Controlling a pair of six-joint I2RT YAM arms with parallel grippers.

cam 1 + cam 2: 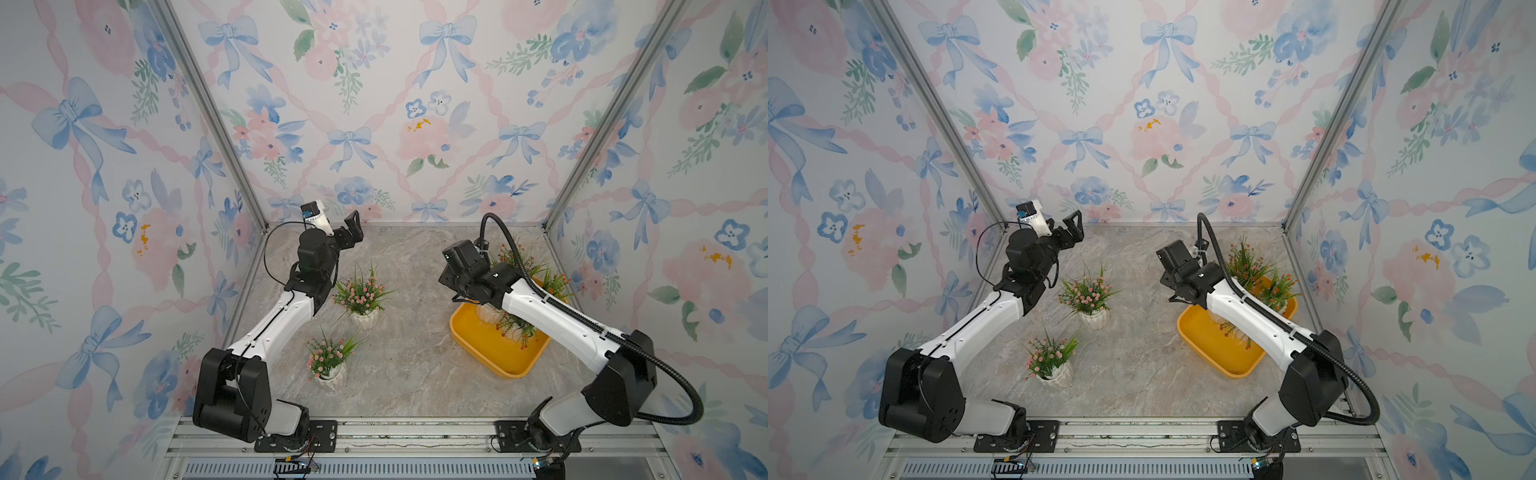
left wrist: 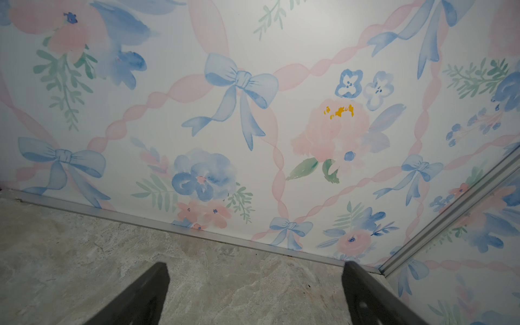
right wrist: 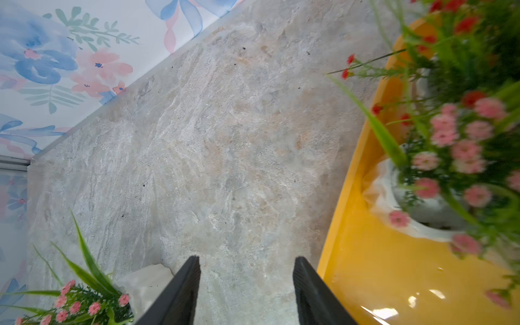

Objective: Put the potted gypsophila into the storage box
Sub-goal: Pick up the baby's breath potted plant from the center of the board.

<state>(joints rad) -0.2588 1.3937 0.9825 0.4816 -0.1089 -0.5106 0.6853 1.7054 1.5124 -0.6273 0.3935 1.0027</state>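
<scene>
Just beside storage box (image 3: 380, 267) rim, right claw (image 3: 247, 259) parted, empty, open tabletop (image 3: 225, 154) ahead, left claw (image 2: 254, 264) wide, empty

No words, numbers or brand names come through legibly in any view. The one candidate is a tiny dark marking on the white camera housing (image 1: 318, 214) at the wrist of the left arm, at the far left of the scene, and in both top views it is too small to read.
</scene>
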